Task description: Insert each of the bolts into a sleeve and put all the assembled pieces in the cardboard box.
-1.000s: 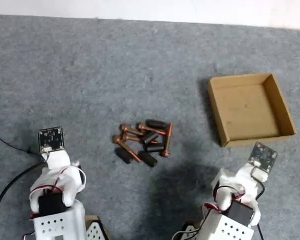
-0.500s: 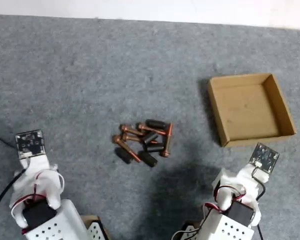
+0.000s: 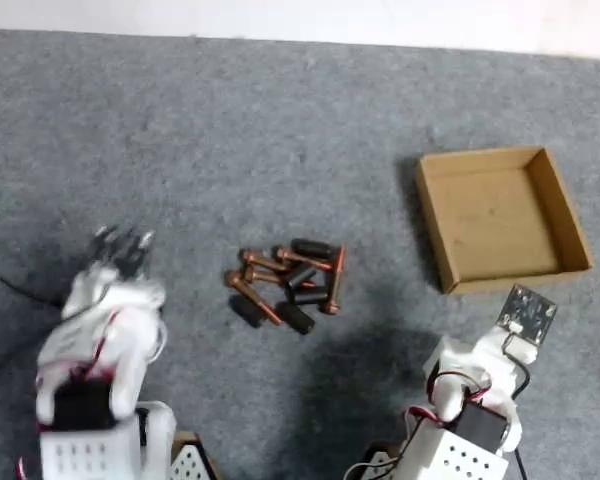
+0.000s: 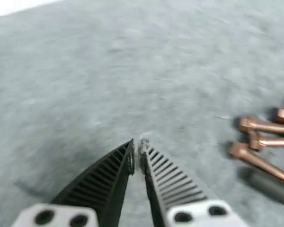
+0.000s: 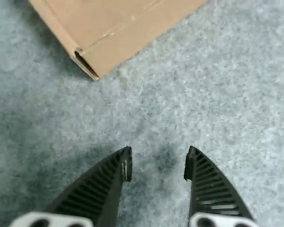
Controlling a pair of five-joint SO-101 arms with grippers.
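copper-coloured metal bolts (image 3: 252, 296) and short black cylindrical sleeves (image 3: 311, 247) are seen in the high view heaped together mid-table on the grey felt-like table cover (image 3: 230, 130). the shallow brown cardboard box (image 3: 433, 230) is set well apart from them, on the right arm's side. the left gripper (image 3: 121, 240) is held near the heap. in the left wrist view its tips are closed together over the cover, with several bolts lying near. in the right wrist view the right gripper (image 5: 157, 163) is spread open above the cover, near a box corner.

Copper-toned metal bolts (image 4: 262, 126) and matt black sleeves (image 3: 312, 247) rest on rough grey felt (image 3: 230, 130), beside the ribbed plastic fingers (image 4: 112, 171) of the left gripper (image 4: 138, 152).
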